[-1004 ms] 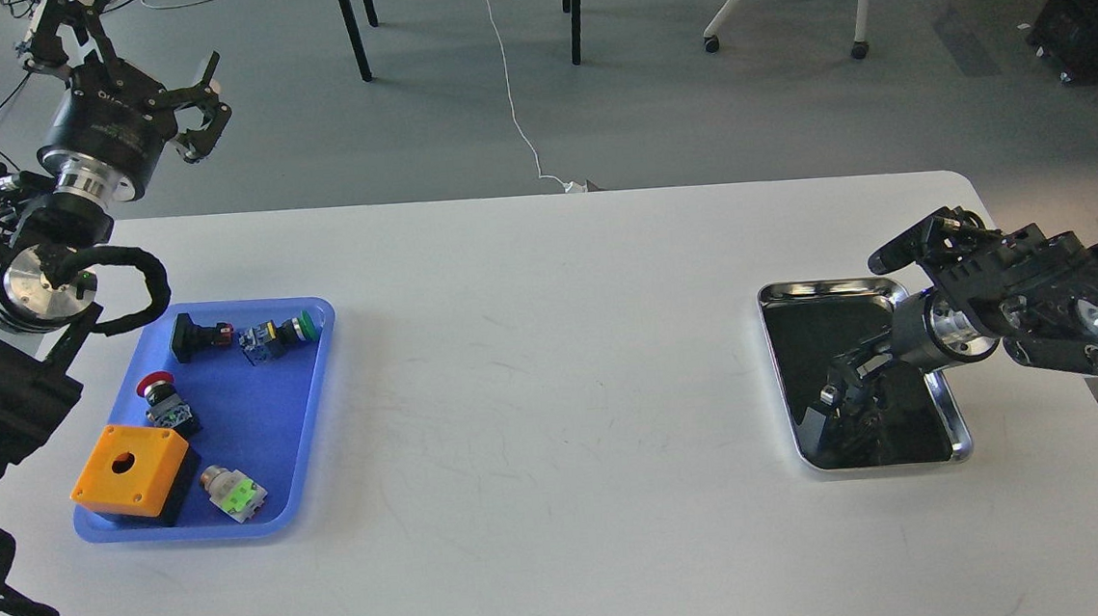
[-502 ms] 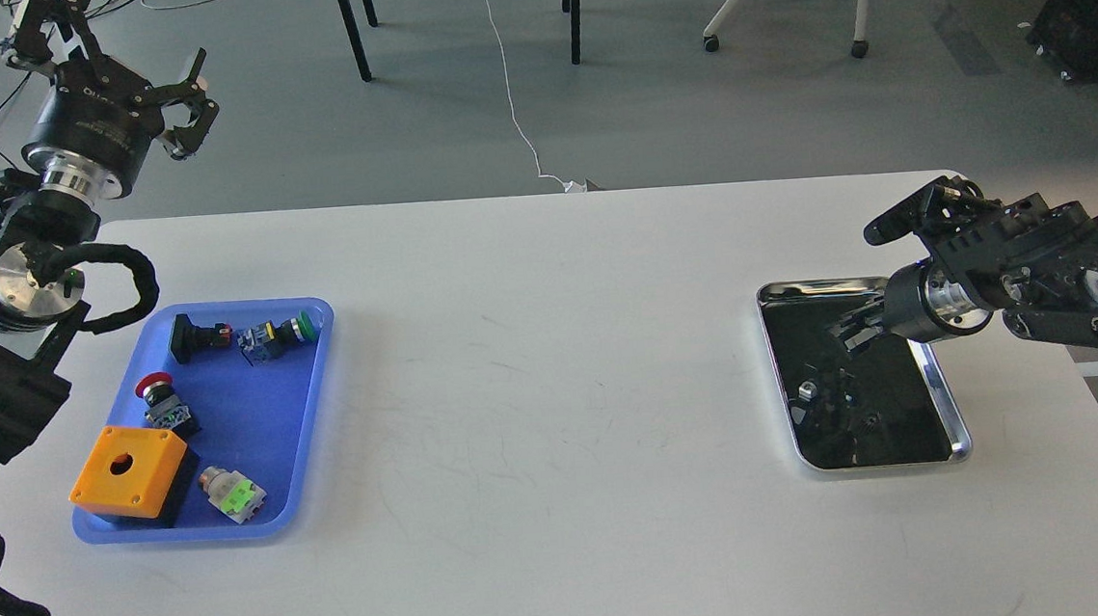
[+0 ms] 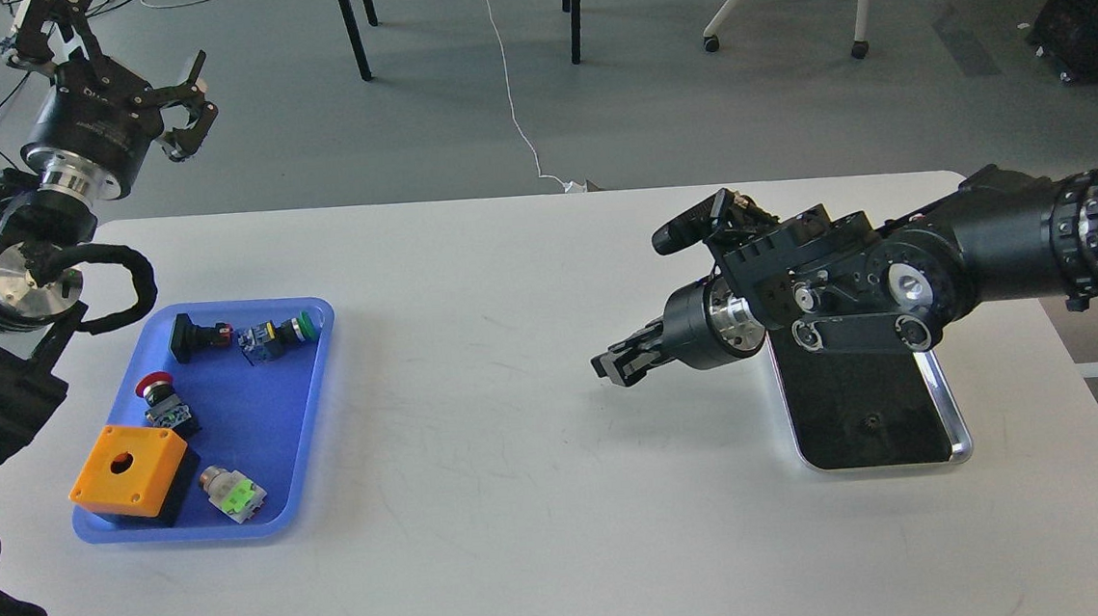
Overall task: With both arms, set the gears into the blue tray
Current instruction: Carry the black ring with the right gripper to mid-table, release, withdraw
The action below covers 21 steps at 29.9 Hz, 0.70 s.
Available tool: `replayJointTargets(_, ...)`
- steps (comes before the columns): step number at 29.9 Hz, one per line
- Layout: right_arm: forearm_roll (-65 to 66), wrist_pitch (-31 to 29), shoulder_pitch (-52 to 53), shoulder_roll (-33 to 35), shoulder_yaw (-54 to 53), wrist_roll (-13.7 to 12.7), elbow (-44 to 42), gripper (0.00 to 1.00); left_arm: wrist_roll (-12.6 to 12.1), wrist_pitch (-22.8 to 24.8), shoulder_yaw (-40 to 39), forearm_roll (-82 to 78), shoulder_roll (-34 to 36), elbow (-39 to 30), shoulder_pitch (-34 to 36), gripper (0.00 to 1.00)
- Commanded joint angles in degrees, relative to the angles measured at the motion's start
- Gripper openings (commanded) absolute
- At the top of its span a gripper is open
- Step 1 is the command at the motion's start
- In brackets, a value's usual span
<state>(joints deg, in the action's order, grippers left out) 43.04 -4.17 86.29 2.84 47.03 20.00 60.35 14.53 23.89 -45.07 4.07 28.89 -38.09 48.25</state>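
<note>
Head view: you have one gear (image 3: 871,419) plainly visible, a tiny black toothed wheel with a centre hole, lying on the dark bottom of the silver tray (image 3: 948,408) near the worktop's (image 3: 543,502) right edge. It is almost lost against the dark floor of that tray.

The blue tray (image 3: 310,416) sits by the left edge, flat, low-rimmed, rounded at the corners. It holds an orange box (image 3: 127,467) with a round hole, a red-capped switch (image 3: 157,391), a green-capped switch (image 3: 282,334), a black switch (image 3: 195,336) and a pale switch with a green face (image 3: 233,494). No gear shows in it.

Your right pincer (image 3: 614,361) hangs over the bare middle of the worktop, left of the silver tray, fingers drawn close together. Whether a gear sits between them, you cannot tell.

Your left pincer (image 3: 175,107) is raised beyond the far left corner, fingers spread, holding nothing.

Against half a second ago: the right arm has swung out of the silver tray toward the worktop's middle. The cluster of small dark parts seen in that tray has thinned to the single gear. The left arm has barely shifted.
</note>
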Motion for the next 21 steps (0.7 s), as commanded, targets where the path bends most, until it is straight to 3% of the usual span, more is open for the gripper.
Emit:
replayJointTargets(1,-0.07,0.21,-4.45,-2.84,-1.85,0.04,-3.04,0.23,-0.20,-0.08,0.16,-0.11,1.78,-0.41,0.26,0.98)
replayJointTargets(11,0.90,1.88,-12.90,-2.84,-6.08,0.22,-7.79,0.24,-0.73,-0.60,0.34,-0.20,3.81,-0.85,0.53,0.98)
replayJointTargets(13,0.81,2.84,-12.99,-2.84,-6.16,0.22,-7.97,0.32,-0.64,-0.60,0.34,-0.20,3.90,-0.85,0.62,0.98)
replayJointTargets(15,0.81,4.42,-12.99,-2.84,-6.34,0.13,-7.97,0.52,-0.64,-0.69,0.34,-0.20,3.90,-0.85,0.70,0.98)
replayJointTargets(16,0.81,4.95,-12.99,-2.84,-6.51,0.13,-7.97,0.57,-0.64,-0.78,0.34,-0.20,3.90,-0.85,0.79,0.98)
replayJointTargets(21,0.64,5.49,-12.47,-2.84,-6.87,0.13,-7.62,0.69,-0.64,-1.48,0.34,-0.11,3.90,-1.02,0.97,0.98)
